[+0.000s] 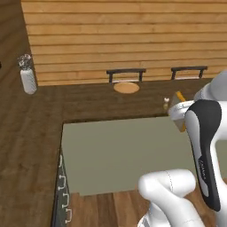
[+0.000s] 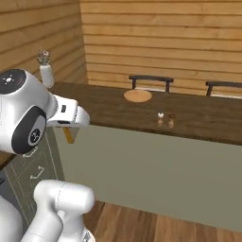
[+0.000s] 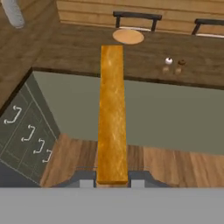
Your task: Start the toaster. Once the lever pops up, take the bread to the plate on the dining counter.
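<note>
Across the grey-green front from you runs the broad dark-brown wood dining counter (image 3: 87, 52), your landmark. On its far side rests the round orange-tan plate (image 3: 127, 36). Short of it, over the floor, your gripper (image 3: 112, 183) is clamped on the golden-brown toasted bread slice (image 3: 112, 113), held edge-on. Jolt the base and that narrow pinch could let it slip.

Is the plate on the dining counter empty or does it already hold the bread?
Empty. The plate lies bare on the dining counter; the bread is clamped edge-on in the pincer.
</note>
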Robot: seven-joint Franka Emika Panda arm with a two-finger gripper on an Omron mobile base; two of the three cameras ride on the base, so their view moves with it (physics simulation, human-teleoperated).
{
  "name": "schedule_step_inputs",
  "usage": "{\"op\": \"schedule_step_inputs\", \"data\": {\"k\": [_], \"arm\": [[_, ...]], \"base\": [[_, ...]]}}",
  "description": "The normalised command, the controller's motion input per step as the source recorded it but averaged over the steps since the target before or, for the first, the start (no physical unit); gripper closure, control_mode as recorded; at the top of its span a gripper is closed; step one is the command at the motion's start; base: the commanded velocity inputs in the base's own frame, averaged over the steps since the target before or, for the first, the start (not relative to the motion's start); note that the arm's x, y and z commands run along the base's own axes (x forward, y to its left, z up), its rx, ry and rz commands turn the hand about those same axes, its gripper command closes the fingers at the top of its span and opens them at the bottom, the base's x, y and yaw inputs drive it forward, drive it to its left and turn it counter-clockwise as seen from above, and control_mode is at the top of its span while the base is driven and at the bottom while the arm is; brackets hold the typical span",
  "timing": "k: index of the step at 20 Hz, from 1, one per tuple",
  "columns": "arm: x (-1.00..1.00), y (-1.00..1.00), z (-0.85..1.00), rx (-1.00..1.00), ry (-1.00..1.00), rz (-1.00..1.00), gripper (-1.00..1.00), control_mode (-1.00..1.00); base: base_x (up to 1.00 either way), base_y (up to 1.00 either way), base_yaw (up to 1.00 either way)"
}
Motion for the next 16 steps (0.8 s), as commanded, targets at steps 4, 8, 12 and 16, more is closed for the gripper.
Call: {"op": "schedule_step_inputs", "data": {"k": [4,8,12,16], "arm": [[0.0,0.0,0.0,0.0,0.0,0.0,1.0,1.0],[0.0,0.0,0.0,0.0,0.0,0.0,1.0,1.0],[0.0,0.0,0.0,0.0,0.0,0.0,1.0,1.0],[0.0,0.0,0.0,0.0,0.0,0.0,1.0,1.0]], "base": [[1.0,0.11,-0.22],[1.0,0.28,-0.21],[0.76,0.22,-0.14],[0.49,0.34,0.0]]}}
